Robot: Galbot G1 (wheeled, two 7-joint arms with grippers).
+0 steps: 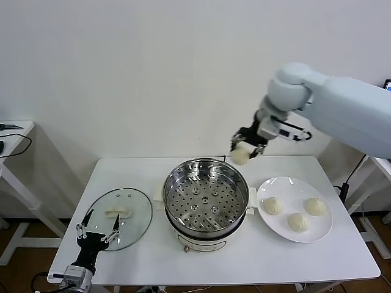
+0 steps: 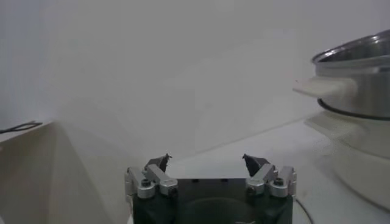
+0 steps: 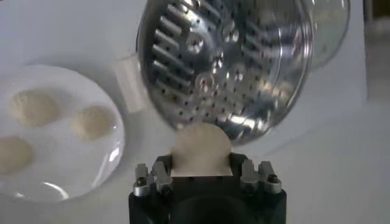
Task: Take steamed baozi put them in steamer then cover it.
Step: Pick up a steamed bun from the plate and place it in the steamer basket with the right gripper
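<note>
A: Starting nearest the robot: left gripper (image 1: 98, 232) low at the tabletop's (image 1: 140, 259) front left corner, fingers spread wide, holding nothing. Its tips sit at the near edge of the cover (image 1: 119, 218).

B: In the left wrist view the same gripper (image 2: 207, 163) shows two dark fingertips well apart with only air between them. The steamer's white side handle (image 2: 323, 87) shows farther off.

A: Cover lies flat on the tabletop, left of the steamer (image 1: 206, 204), cream handle (image 1: 118, 213) up. Glass rim close to the pot, contact not clear.

B: Steamer is mid-table. Perforated tray (image 1: 204, 202) bare, no bun in it.

A: Right of the steamer, a white plate (image 1: 317, 231), just beside the pot's handle. Three steamed baozi on it: one on the left (image 1: 272, 206), one at the front (image 1: 298, 222), one on the right (image 1: 315, 206). Near one another but apart.

B: Farthest back and raised: right gripper (image 1: 246, 148), clamped on the fourth baozi (image 1: 241, 154). It hangs above the tabletop behind the steamer's far right rim.

A: Right wrist view confirms it. The bun (image 3: 201, 149) sits pinched between the fingers of the gripper (image 3: 202, 170), with the tray (image 3: 225, 61) below and beyond, and the plate (image 3: 73, 173) off to one side.
</note>
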